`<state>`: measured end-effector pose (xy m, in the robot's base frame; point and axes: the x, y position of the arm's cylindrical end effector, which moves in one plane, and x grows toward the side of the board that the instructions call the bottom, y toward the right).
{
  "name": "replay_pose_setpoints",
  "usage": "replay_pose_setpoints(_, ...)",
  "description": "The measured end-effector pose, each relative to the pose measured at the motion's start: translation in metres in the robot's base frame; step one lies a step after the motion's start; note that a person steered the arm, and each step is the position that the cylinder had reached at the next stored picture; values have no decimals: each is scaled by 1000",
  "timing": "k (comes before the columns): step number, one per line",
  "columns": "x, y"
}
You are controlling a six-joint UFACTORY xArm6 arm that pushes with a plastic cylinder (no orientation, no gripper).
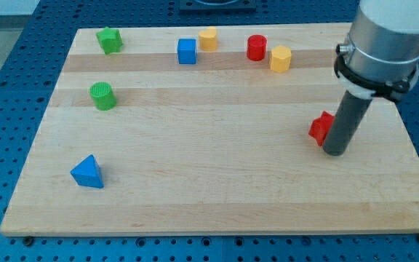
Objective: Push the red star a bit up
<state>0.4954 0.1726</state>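
The red star (320, 128) lies on the wooden board (217, 182) at the view's right, partly hidden by my rod. My tip (335, 152) rests on the board just right of and slightly below the red star, touching or nearly touching it. The rod rises from there to the grey arm body at the view's top right.
Along the top of the board lie a green star (110, 40), a blue cube (187, 52), a yellow heart (208, 38), a red cylinder (257, 47) and a yellow hexagon (280, 59). A green cylinder (102, 95) and a blue triangle (88, 172) lie at the left.
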Motion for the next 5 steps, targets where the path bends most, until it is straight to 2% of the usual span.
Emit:
replay_pose_setpoints(1,-27,0)
replay_pose_setpoints(3,-57,-5)
replay_pose_setpoints(5,-59,-44)
